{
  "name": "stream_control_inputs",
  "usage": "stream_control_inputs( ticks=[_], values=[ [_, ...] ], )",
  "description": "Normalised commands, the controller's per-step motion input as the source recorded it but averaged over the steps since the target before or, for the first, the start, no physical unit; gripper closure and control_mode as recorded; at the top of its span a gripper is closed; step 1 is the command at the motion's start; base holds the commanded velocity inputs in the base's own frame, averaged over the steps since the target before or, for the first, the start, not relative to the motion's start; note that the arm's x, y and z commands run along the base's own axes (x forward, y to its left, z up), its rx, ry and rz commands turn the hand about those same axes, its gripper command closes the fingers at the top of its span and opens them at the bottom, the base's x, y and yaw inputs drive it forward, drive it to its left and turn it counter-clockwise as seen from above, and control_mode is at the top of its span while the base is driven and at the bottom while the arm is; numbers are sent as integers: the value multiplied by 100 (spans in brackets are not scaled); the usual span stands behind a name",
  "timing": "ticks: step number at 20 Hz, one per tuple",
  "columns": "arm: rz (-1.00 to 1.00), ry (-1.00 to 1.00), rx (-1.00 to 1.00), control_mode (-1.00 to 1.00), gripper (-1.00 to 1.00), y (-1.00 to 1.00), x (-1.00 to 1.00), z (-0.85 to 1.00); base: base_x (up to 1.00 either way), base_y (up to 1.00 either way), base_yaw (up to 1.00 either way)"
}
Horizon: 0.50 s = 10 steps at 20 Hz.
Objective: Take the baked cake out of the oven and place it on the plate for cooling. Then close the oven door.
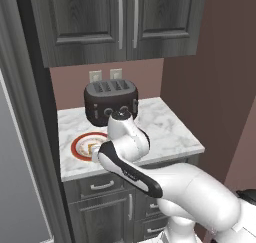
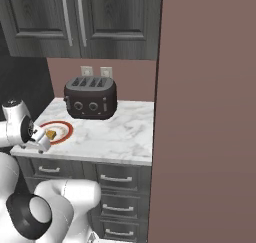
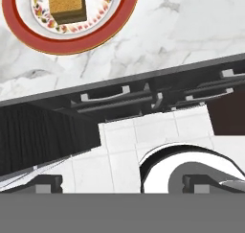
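A square brown piece of cake (image 3: 67, 4) lies in the middle of the round plate (image 3: 72, 47), which has a red-orange rim and a flowered white centre. The plate (image 1: 80, 143) (image 2: 64, 128) rests at the front left of the marble counter, with the cake (image 2: 51, 134) on it. My gripper (image 3: 122, 183) hangs above the counter's front edge, just in front of the plate. It is open, its fingertips (image 3: 48, 181) stand wide apart and hold nothing. The oven and its door are out of view.
A black toaster (image 1: 111, 103) (image 2: 91, 97) stands behind the plate against the wall. Dark drawers (image 2: 117, 179) sit under the marble counter (image 1: 165, 132), and upper cabinets (image 1: 125, 17) hang above. A brown wall (image 2: 210, 112) bounds the counter's right side.
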Motion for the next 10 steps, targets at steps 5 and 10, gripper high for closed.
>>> stream_control_inputs(
  ticks=[5, 10],
  values=[
    [0, 0, 0, -100, -100, 0, 0, 0, 0, 0, 0],
    [0, 0, 0, -100, -100, 0, 0, 0, 0, 0, 0]
  ],
)
